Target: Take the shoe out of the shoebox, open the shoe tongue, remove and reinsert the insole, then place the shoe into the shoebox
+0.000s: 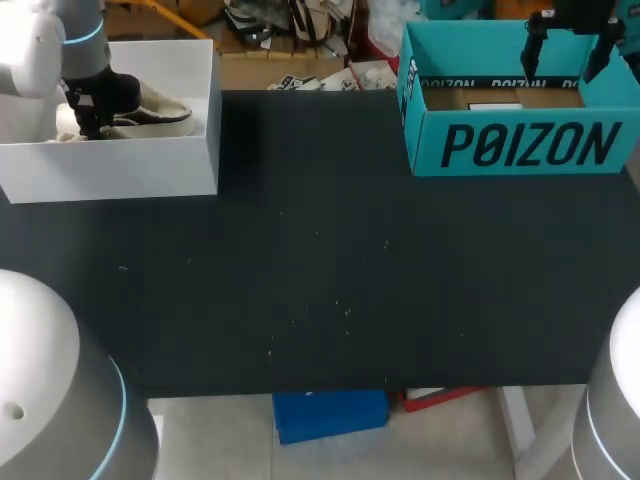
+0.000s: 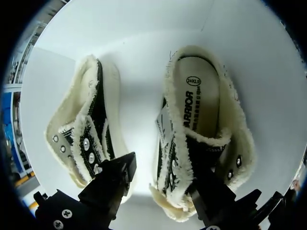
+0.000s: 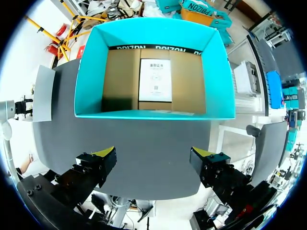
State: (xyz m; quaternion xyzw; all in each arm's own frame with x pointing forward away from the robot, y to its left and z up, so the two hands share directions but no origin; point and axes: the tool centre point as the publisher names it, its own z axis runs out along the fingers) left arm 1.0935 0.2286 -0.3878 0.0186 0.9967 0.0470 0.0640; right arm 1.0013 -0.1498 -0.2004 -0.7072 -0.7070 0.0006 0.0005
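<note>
Straddling a shoe (image 2: 201,139) inside the white box (image 1: 110,170), the left fingers (image 2: 112,179) stand half open; the right fingers (image 3: 98,165) gape wide over the teal shoebox (image 3: 91,72).

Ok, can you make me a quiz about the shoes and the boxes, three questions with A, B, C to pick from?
1. The right gripper over the teal box is:
A. open and empty
B. shut on a shoe
C. shut on the box's wall

2. Where are the shoes?
A. held in the right gripper
B. in the teal box
C. in the white box

3. How many shoes lie in the white box?
A. one
B. two
C. four

Answers:
1. A, since its jaws stand wide apart with nothing between them.
2. C, since the left wrist view shows them lying on the white floor of that box, while the teal box holds only a sheet of paper.
3. B, since two shoes lie side by side there.
</note>
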